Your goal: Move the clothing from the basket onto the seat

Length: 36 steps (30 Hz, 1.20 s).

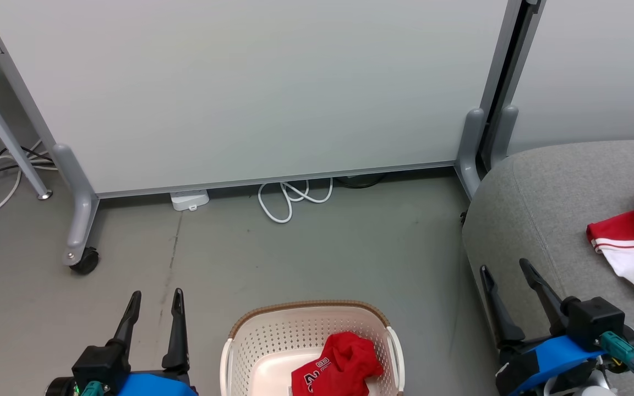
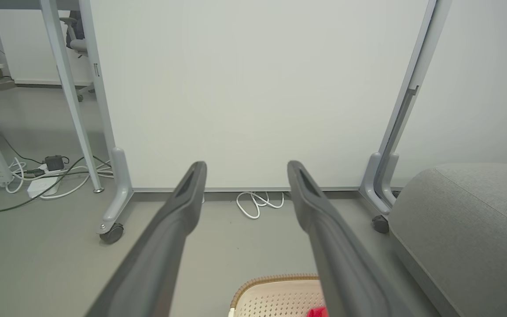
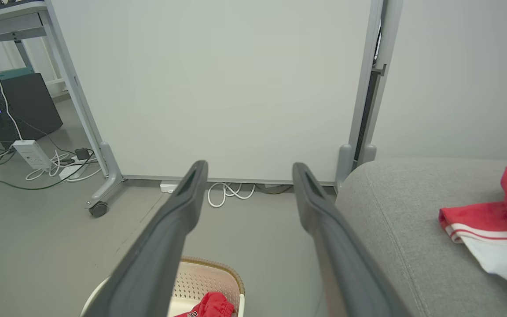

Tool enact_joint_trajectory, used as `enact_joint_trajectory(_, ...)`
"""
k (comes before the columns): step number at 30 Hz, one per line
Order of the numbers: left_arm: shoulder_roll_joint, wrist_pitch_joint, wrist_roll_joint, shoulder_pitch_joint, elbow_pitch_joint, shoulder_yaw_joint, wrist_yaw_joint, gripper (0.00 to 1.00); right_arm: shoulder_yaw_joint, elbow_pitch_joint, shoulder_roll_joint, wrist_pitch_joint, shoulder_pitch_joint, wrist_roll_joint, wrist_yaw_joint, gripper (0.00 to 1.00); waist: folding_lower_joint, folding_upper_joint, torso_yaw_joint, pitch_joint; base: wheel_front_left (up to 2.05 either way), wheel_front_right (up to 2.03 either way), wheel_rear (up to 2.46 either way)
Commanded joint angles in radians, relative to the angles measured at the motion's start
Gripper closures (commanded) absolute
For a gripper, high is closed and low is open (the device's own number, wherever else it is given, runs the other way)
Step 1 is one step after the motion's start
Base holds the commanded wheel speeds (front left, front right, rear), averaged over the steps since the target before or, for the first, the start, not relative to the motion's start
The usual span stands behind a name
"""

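Basket (image 1: 256, 341) on the floor, one crumpled red garment (image 1: 344, 363) with white lettering inside, against its right wall. Over on the grey seat (image 1: 537, 209), a second garment (image 1: 630, 247), red and white, lies well in from the rounded end. Left gripper (image 1: 156, 294) hovers left of the basket, jaws spread, empty. Right gripper (image 1: 503, 265) hangs by the seat's rounded end, jaws wide, holding nothing.

White lettering stands on the red garment (image 1: 344, 360) in the near basket (image 1: 273, 333): letters beginning "BU" above a "2"; folds hide the rest.
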Motion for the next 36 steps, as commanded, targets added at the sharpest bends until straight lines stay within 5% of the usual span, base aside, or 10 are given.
enact_joint_trajectory(1,-0.002,-0.005,0.003,0.006,0.004,0.003,-0.007,0.0,0.0,0.006,0.005,-0.004,0.0,-0.001,0.0,0.0,0.0,-0.0001,0.0,0.001,0.0,0.0,0.0)
enact_joint_trajectory(36,-0.005,-0.004,0.001,-0.027,0.018,-0.036,-0.006,0.0,0.034,-0.008,-0.004,-0.007,-0.036,0.021,0.0,0.0,0.0,-0.0001,-0.064,0.085,0.0,0.0,0.0)
